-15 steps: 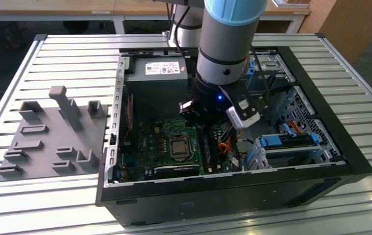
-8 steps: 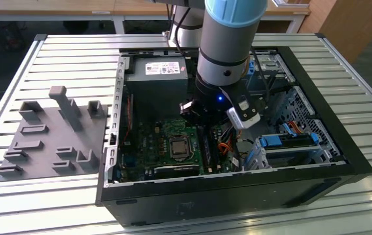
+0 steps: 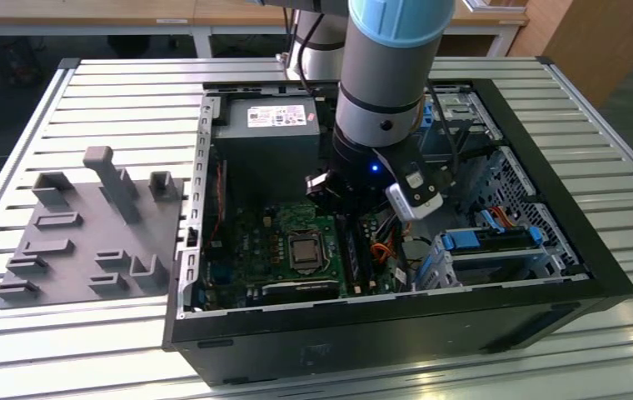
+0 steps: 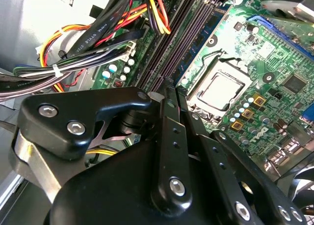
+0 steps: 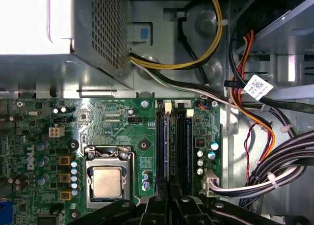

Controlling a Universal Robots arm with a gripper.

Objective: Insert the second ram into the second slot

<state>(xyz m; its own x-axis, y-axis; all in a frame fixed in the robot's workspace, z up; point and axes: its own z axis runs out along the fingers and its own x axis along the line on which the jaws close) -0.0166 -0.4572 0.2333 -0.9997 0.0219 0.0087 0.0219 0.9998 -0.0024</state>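
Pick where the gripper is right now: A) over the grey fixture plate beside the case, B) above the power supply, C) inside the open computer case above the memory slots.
C: the gripper sits low over the memory slots beside the CPU socket.

You cannot see the fingertips of the gripper [image 5: 169,198]: its black links cover them. The near ends of the slots [image 5: 172,144] pass under the fingers [image 4: 169,117], hidden.
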